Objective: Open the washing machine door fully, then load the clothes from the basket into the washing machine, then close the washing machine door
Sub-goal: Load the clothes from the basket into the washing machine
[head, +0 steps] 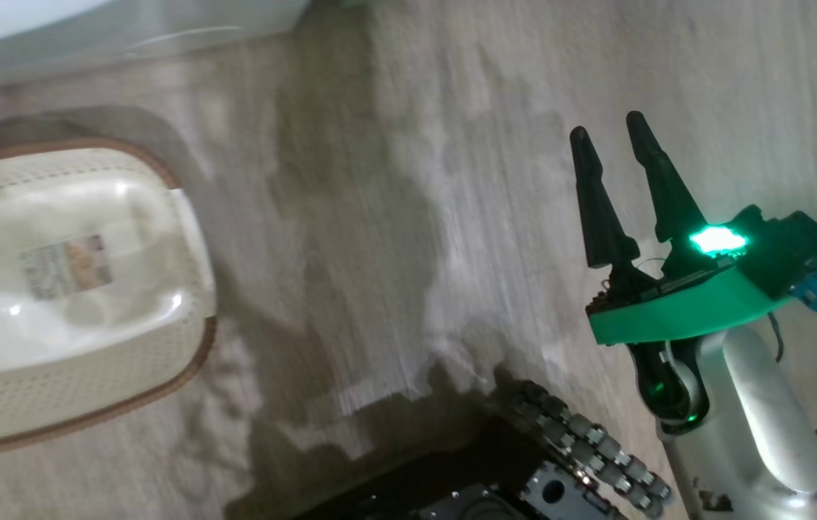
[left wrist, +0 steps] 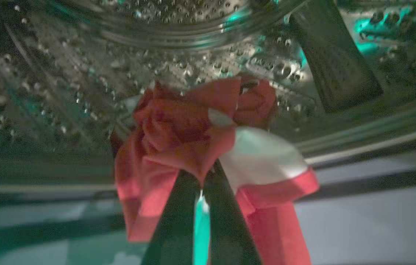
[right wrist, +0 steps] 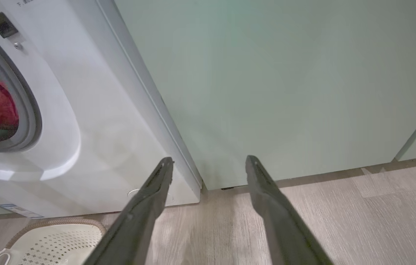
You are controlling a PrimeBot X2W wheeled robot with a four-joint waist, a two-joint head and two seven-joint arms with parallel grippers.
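The left pincer [left wrist: 201,187] is clamped tight on the clothes [left wrist: 189,129], a soft, crumpled bundle of bright red fabric with a smooth white panel. The cloth bunches over and around its dark fingertips and hangs down on either side of them. Just beyond the bundle curves the drum [left wrist: 178,22], shiny steel dotted with small holes and bumps. A dark ribbed paddle [left wrist: 334,62] sits up and to the right of this pincer.

The right pincer [right wrist: 208,159] stands spread wide with nothing between its long, tapered black fingers, held over a floor [right wrist: 340,221] of pale grey wood-grain boards. Ahead of it is a flat, matte, pale green cabinet [right wrist: 285,92]. To its left rises the washing machine [right wrist: 93,121], smooth and white, its round opening ringed by a grey gasket [right wrist: 33,117] with red cloth showing inside. Below and left of this pincer sits the basket [right wrist: 57,239], cream perforated plastic with a brown woven-look rim and a label sticker [head: 65,266] on its glossy bottom.
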